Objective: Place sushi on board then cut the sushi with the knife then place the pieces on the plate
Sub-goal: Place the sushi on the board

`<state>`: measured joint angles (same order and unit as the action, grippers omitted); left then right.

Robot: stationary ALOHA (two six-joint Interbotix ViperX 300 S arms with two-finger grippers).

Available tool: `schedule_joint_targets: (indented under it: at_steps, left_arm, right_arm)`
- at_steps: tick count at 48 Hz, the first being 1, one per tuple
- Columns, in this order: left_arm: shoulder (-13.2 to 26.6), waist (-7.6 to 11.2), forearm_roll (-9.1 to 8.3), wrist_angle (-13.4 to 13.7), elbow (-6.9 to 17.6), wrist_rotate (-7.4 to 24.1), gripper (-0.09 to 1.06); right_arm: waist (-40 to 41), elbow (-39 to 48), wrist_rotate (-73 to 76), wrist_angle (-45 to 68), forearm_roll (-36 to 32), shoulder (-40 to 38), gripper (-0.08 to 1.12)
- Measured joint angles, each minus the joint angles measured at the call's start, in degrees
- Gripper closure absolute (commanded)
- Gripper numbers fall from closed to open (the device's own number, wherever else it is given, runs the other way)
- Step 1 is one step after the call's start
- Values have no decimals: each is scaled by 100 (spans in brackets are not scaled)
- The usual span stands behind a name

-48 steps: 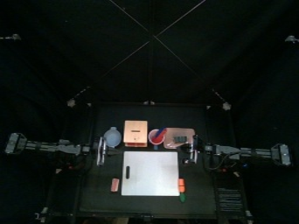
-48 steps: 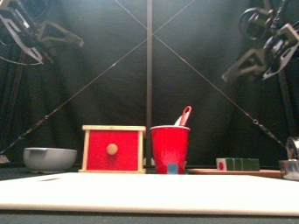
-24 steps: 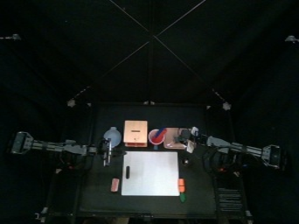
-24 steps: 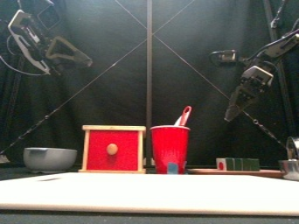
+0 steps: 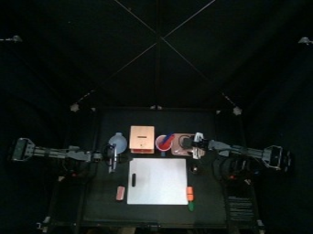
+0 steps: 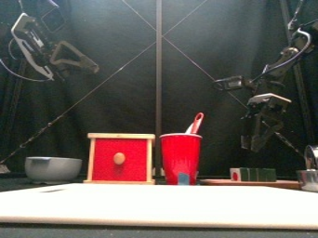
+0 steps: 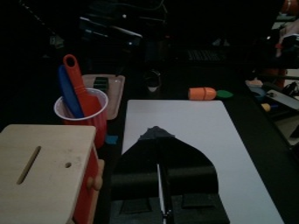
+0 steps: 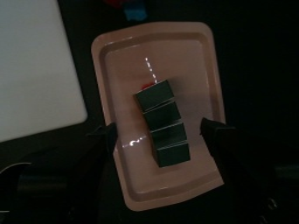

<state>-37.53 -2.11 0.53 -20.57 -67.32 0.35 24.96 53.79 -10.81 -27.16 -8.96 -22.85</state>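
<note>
Sushi roll [image 8: 162,122] sits on the pink tray [image 8: 117,61], so your right gripper [image 8: 163,129] hangs above it, jaws apart; left gripper [image 7: 158,134] jaws are together.

Slim, black and jointed with greyish segments, the left arm [image 5: 55,153] and right arm [image 5: 251,154] end in the dark two-jawed left pincer [image 7: 156,133] and right pincer [image 6: 258,139].
</note>
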Motion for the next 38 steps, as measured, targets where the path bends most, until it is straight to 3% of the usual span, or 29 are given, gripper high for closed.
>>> schedule_joint_targets:
  at_steps: [27, 38]
  left_arm:
    - [9, -9, 0, 0, 0, 0, 99]
    - [9, -9, 9, 0, 0, -9, 99]
  right_arm:
    - [958, -114, -2373, 281, 1582, 1230, 3]
    - [993, -114, -2399, 431, 1617, 1468, 28]
